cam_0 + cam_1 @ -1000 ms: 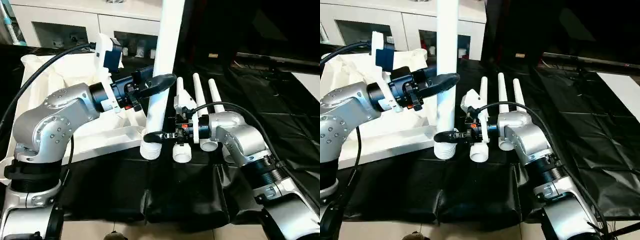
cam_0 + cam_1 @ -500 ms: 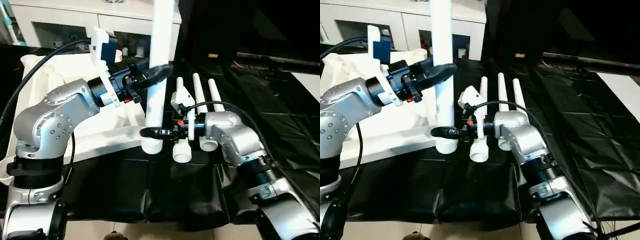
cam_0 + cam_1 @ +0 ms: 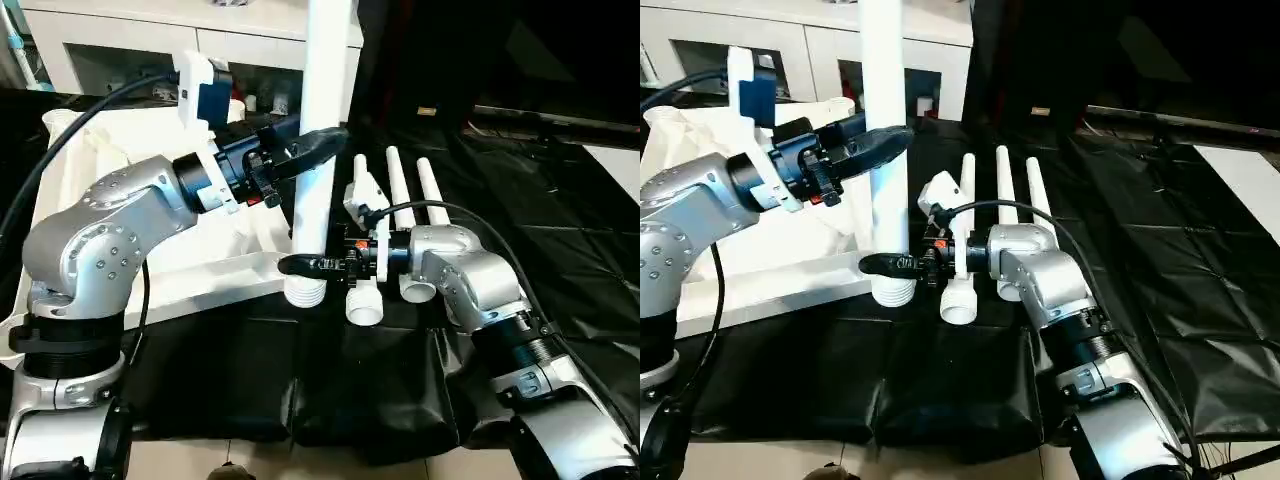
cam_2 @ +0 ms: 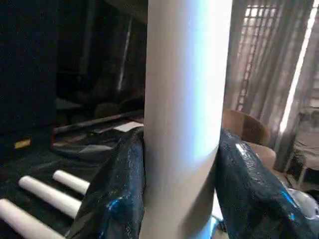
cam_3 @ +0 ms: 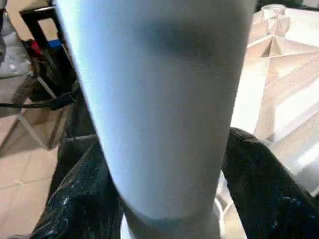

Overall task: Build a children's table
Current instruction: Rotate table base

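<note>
Four legs: one leg (image 3: 322, 150) stood upright, its ribbed lower end just at the near edge of the tabletop (image 3: 150, 200); three spare legs (image 3: 400, 215) lay side by side on the black cloth (image 3: 380, 380), just to the right of the upright one.
Tabletop: white, lying underside up with its ribs showing, to the left of the upright leg.
Left claw (image 3: 305, 150): closed around the upright leg high on the tube, one black finger on each side, holding it.
Right claw (image 3: 300, 265): low on the same leg, just above the ribbed end; its fingers flanked the tube, but whether they pressed on it or stood slightly clear could not be told.
Cabinet (image 3: 150, 50): white with glass doors, behind the tabletop.
Progress: early, by my judgement; no leg appeared seated in a corner socket.
Left to do: fit this leg, then the other three, and turn the table upright.
</note>
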Controlling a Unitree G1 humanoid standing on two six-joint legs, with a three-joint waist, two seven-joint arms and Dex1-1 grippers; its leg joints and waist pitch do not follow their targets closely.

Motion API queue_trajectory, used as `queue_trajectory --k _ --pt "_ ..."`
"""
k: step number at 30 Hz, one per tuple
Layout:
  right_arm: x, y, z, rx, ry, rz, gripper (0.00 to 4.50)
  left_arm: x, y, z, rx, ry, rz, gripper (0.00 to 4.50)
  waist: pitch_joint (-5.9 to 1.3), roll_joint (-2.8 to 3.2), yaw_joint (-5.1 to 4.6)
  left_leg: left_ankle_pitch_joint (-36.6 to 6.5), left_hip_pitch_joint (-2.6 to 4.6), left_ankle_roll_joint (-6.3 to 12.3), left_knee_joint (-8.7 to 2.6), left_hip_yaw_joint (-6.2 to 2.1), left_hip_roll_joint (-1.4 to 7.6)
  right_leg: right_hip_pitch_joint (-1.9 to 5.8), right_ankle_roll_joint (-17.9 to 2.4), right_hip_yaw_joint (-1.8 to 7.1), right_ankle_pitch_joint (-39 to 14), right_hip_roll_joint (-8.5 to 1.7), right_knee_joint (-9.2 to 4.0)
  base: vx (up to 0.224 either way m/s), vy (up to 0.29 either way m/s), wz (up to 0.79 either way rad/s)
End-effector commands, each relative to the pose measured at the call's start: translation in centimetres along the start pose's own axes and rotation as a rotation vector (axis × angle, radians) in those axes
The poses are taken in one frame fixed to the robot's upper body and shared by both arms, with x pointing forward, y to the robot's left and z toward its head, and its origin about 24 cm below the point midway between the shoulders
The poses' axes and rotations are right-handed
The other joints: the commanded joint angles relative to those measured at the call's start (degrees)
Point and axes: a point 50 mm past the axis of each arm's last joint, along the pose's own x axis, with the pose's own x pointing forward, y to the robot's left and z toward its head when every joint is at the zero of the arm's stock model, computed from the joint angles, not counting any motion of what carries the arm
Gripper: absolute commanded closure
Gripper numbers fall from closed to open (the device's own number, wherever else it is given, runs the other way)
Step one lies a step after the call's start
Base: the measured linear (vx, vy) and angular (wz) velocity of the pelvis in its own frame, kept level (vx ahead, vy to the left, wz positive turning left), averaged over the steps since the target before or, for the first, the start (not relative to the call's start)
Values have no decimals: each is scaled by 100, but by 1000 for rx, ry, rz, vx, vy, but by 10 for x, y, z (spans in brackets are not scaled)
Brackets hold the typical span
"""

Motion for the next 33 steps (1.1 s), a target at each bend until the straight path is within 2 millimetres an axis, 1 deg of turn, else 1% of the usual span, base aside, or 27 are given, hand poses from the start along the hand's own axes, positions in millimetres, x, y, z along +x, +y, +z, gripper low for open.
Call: queue_trajectory --k 1,4,5,8,11,12,13,14,18,19,21,25,33 --pt "-5 -5 2 22 -2 -26 155 5 -10 4 19 -16 -75 278 -411 100 4 -844 83 -217 -379 -90 282 283 -1039 326 -686 -505 -366 0 0 0" --pt "-4 -5 1 27 0 -29 155 5 -12 4 18 -16 -86 278 -409 103 2 -846 85 -227 -382 -90 283 278 -1038 324 -690 -501 -366 0 0 0" --pt "-4 -5 1 27 0 -30 155 5 -12 4 17 -14 -92 278 -410 95 4 -850 81 -230 -379 -89 280 284 -1018 327 -727 -507 -369 0 0 0" --pt "-3 -6 2 29 -1 -30 155 5 -13 3 19 -5 -104 278 -414 104 1 -826 87 -237 -381 -91 283 276 -1021 324 -679 -501 -362 0 0 0" --pt "-3 -6 2 28 1 -29 155 4 -13 3 20 0 -106 278 -411 103 2 -835 84 -243 -382 -91 282 280 -1026 325 -664 -501 -361 0 0 0" --pt "-3 -6 2 28 3 -28 155 4 -13 3 20 2 -108 278 -411 92 1 -833 82 -242 -381 -88 279 283 -1021 326 -671 -501 -363 0 0 0" --pt "-3 -6 2 28 4 -26 155 4 -13 2 20 3 -109 278 -411 97 4 -831 82 -241 -383 -90 280 283 -1016 326 -694 -505 -364 0 0 0" --pt "-3 -6 3 28 4 -25 181 4 -13 2 20 4 -109 278 -409 98 3 -835 81 -242 -382 -89 280 281 -1011 328 -703 -505 -366 0 0 0" --pt "-3 -6 3 27 5 -22 193 4 -14 2 20 8 -116 278 -411 103 1 -848 86 -243 -382 -91 283 278 -1006 325 -705 -501 -365 0 0 0" --pt "-3 -6 3 26 6 -22 211 4 -14 1 20 12 -119 278 -412 97 3 -837 89 -240 -382 -89 283 276 -1015 327 -689 -502 -364 0 0 0" --pt "-3 -6 3 25 7 -22 227 4 -14 1 20 14 -121 278 -414 102 4 -820 83 -240 -380 -90 283 280 -1023 326 -657 -503 -359 0 0 0" --pt "-3 -5 2 19 12 -20 242 4 -14 0 20 20 -122 278 -411 101 -1 -831 86 -247 -382 -90 284 278 -1025 325 -669 -504 -359 0 0 0" --pt "-1 -3 2 7 20 -7 246 6 -12 0 22 25 -116 278 -410 101 3 -844 87 -244 -381 -89 282 277 -1015 328 -700 -504 -364 0 0 0"
